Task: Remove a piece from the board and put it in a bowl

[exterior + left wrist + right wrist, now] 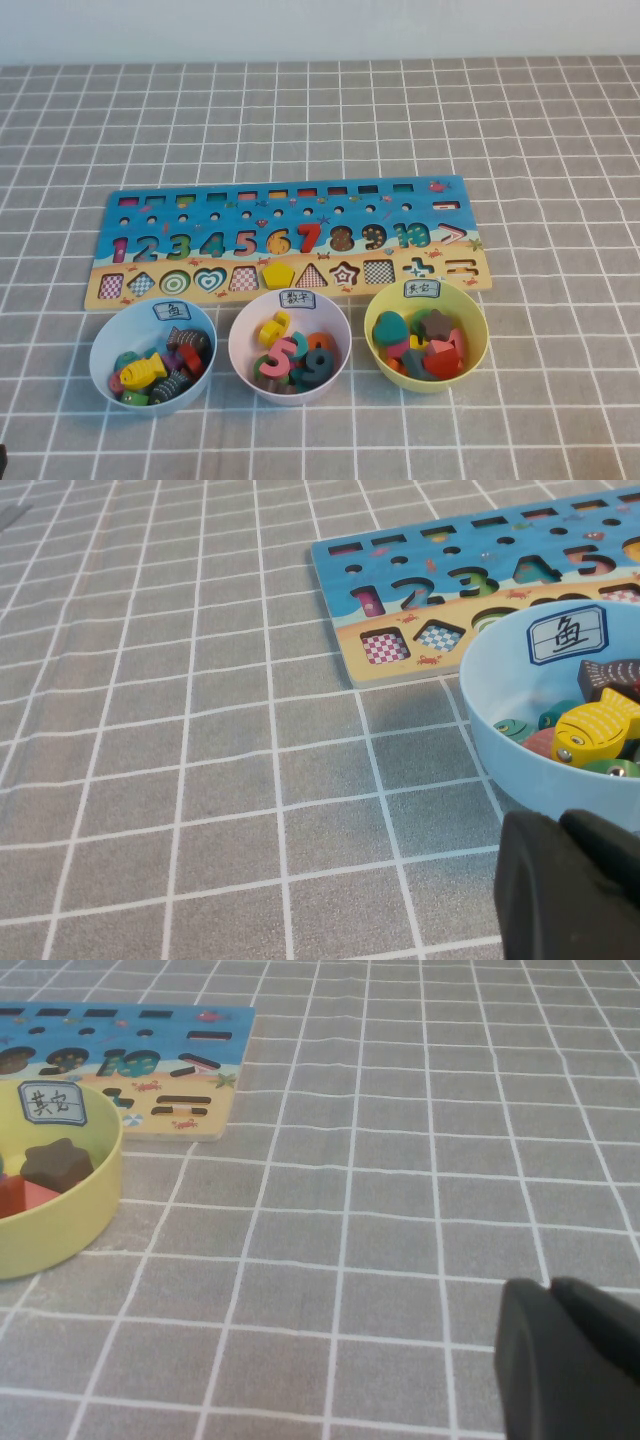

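Observation:
The piece, a red "7" point(309, 237), sits in its slot on the board point(120, 215), right of the middle. The pale pink bowl point(240, 340) stands just in front of the board's middle, with several numerals in it and a white label on its far rim. Only the tip of my left gripper appears in the high view. My left gripper point(562, 825) hovers shut and empty over the cloth beside the light blue bowl point(480, 680), near the board's left end point(345, 570). Shut and empty too, my right gripper point(552, 1290) hangs over the cloth, right of the yellow bowl point(90, 1200).
On the board an orange "6" point(279, 241) and a yellow pentagon block point(277, 273) lie close to the "7". The light blue bowl point(100, 350) holds fish pieces, the yellow bowl point(372, 330) shape blocks. A grey checked cloth point(540, 130) covers the table.

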Robot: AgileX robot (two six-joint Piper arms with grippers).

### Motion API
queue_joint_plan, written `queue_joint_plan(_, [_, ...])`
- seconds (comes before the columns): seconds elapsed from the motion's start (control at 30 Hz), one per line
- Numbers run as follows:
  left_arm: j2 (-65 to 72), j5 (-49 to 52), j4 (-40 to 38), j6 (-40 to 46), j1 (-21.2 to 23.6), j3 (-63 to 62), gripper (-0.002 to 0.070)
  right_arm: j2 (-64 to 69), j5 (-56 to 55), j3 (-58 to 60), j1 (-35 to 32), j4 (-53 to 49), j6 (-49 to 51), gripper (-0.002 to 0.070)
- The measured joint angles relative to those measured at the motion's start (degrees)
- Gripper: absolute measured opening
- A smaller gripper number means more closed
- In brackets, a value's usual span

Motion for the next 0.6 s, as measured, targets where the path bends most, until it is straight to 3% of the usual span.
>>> queue_joint_plan(0.43, [0.0,0.0,0.0,0.0,0.0,0.0,-0.0001,0.0,-0.2,0.0,0.0,0.3,0.0,-0.0017])
queue_joint_plan(0.6, [0.0,0.0,0.0,0.0,0.0,0.0,-0.0001,0.0,-2.5,0.0,0.0,5.3,0.0,-0.0017])
